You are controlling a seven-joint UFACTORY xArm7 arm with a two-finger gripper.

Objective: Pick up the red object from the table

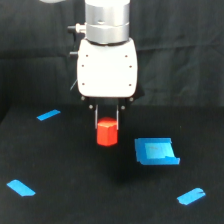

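1. While the pincer (107,121) grips the small red-orange hexagonal block (107,133), the block hangs near the matte black bench's (75,200) middle; contact below is unclear.
2. Step judged: lifting; next needs steady vertical rise.

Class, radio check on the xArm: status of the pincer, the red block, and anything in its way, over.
Pincer shut on the red object, fingers either side of its top. Whether it is off the table cannot be told. Blue piece to the exterior view's right, apart, no obstruction.
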